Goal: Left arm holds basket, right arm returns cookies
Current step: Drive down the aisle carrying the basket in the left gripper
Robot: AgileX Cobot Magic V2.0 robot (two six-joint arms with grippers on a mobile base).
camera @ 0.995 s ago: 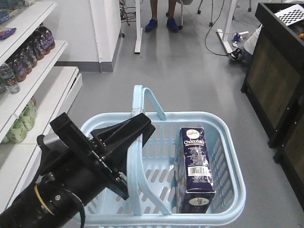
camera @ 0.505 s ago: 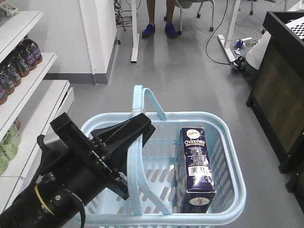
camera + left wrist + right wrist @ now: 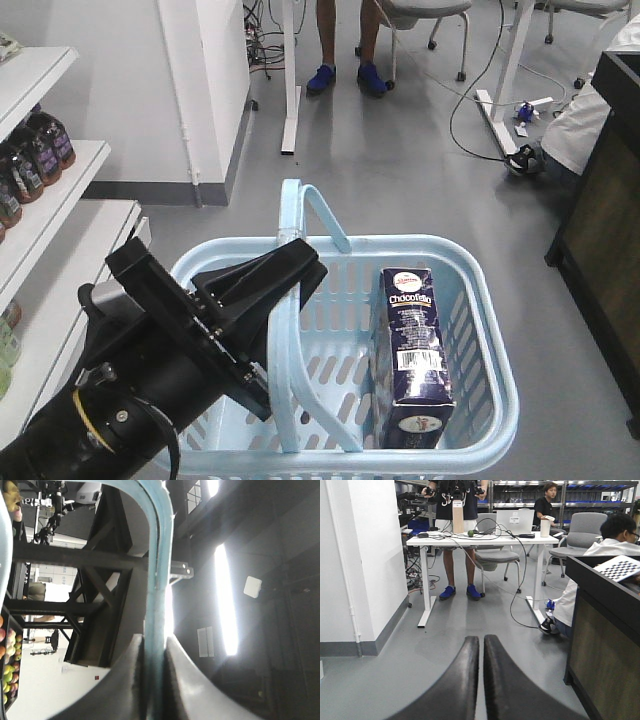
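Right up close, got the left arm (image 3: 130,400), with the left gripper (image 3: 296,268) pinching one hoop handle (image 3: 284,380) of the basket (image 3: 430,243) tight between the jaws. Counting one basket and two handles, with the second handle (image 3: 325,218) leaning off toward the far side. Just one box of cookies (image 3: 410,340), sitting in the basket's right half, long axis running near-to-far, oval-logo end pointing away. Can't tell if lying flat or propped. Over on the right wrist view, seeing the right gripper (image 3: 481,650) with jaws pressed together on nothing, out over bare floor (image 3: 420,670). Versus a second ago: same grip, same box spot, just a shifted backdrop, with the shelf (image 3: 60,230) further left and the dark cabinet (image 3: 605,230) pushed out toward the right edge.
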